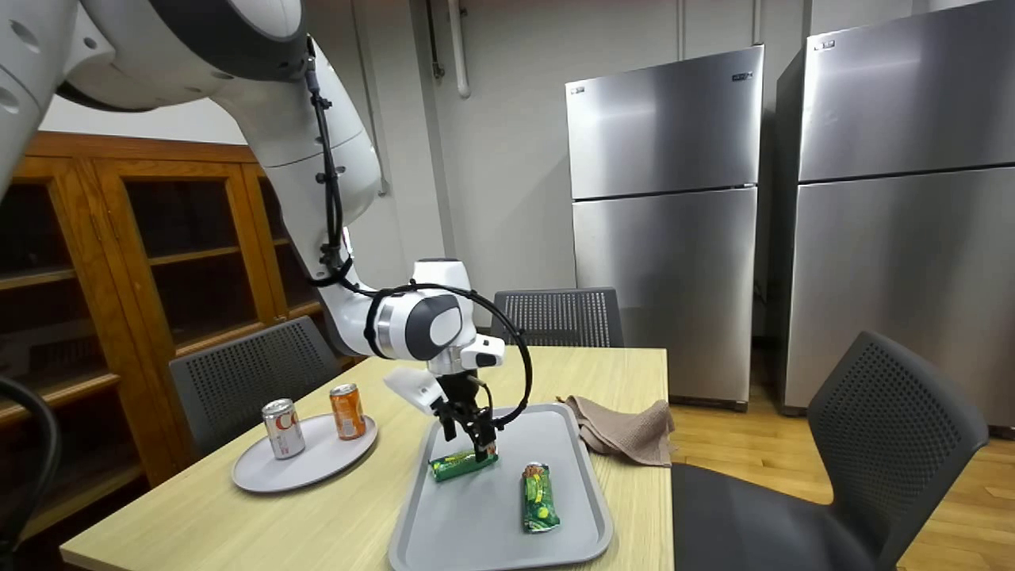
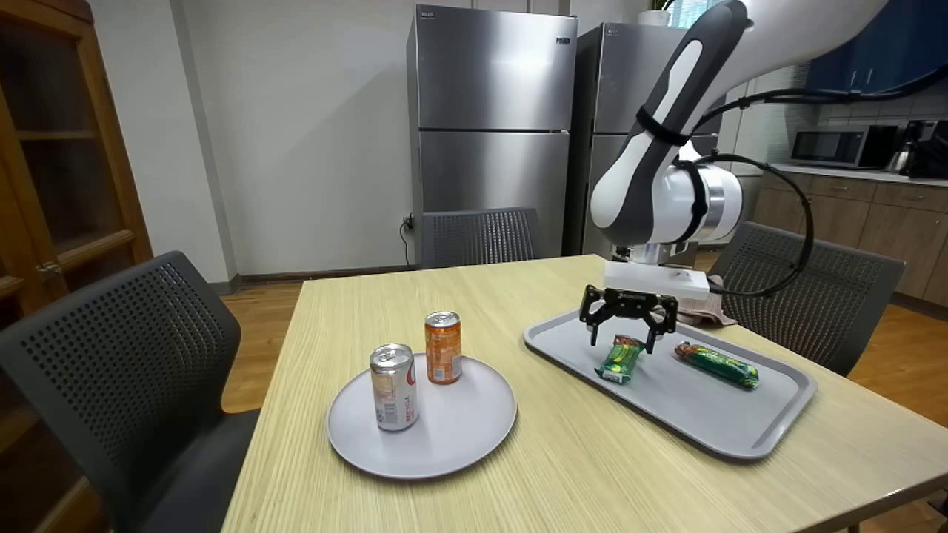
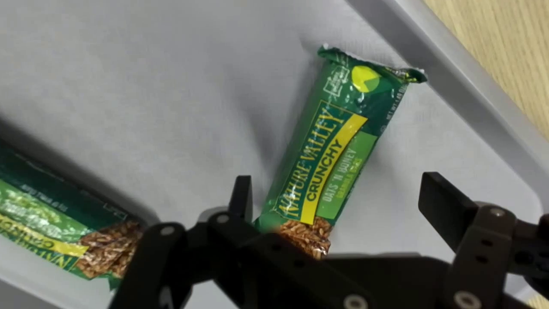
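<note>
Closest to the wrist camera, the claw (image 3: 338, 191) has its jaws widely spread and holds nothing; a granola bar (image 3: 330, 159) lies below, partly between them, on the gray tray (image 3: 163, 86). Both exterior views, unlike the wrist one, show two cans (image 2: 394, 392). This bar looks glossy green, with a yellow band.

In the wrist view, the central granola bar (image 3: 328, 148) carries NATURE VALLEY in gold letters, CRUNCHY in black on yellow and OATS 'N HONEY on light green, with a smaller, blurred line beneath and NET WT near its edge. The partly visible granola bar (image 3: 55, 221) shows the beginnings of NATURE and CRUNCHY, upside down. In an exterior view the silver can (image 2: 394, 390) bears what looks like RECYCLE, and the orange can (image 2: 443, 349) has print too small to read
</note>
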Controlling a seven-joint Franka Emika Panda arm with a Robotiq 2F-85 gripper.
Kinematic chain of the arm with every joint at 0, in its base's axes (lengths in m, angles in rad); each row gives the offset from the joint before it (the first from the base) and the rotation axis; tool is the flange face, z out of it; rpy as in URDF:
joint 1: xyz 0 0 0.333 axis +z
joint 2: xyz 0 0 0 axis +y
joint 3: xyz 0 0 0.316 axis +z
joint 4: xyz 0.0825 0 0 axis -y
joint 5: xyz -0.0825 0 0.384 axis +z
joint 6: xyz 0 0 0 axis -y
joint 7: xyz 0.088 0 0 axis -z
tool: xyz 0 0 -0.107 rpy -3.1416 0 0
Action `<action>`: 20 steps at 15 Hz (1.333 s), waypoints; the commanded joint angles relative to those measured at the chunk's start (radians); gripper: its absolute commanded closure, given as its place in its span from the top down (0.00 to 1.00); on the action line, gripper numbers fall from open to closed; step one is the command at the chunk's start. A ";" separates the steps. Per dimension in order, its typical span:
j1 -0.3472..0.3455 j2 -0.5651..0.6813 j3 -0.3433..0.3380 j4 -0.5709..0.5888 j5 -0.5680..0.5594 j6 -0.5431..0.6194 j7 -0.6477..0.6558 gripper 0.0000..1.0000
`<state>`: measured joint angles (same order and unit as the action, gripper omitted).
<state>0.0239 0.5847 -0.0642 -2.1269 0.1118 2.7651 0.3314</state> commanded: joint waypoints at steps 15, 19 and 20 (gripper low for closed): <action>0.031 0.041 -0.015 0.056 0.009 -0.032 0.012 0.27; 0.031 0.013 -0.015 0.036 0.004 -0.027 0.001 0.16; 0.033 0.004 -0.015 0.029 0.001 -0.025 -0.001 0.16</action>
<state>0.0373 0.6283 -0.0662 -2.0847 0.1117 2.7636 0.3330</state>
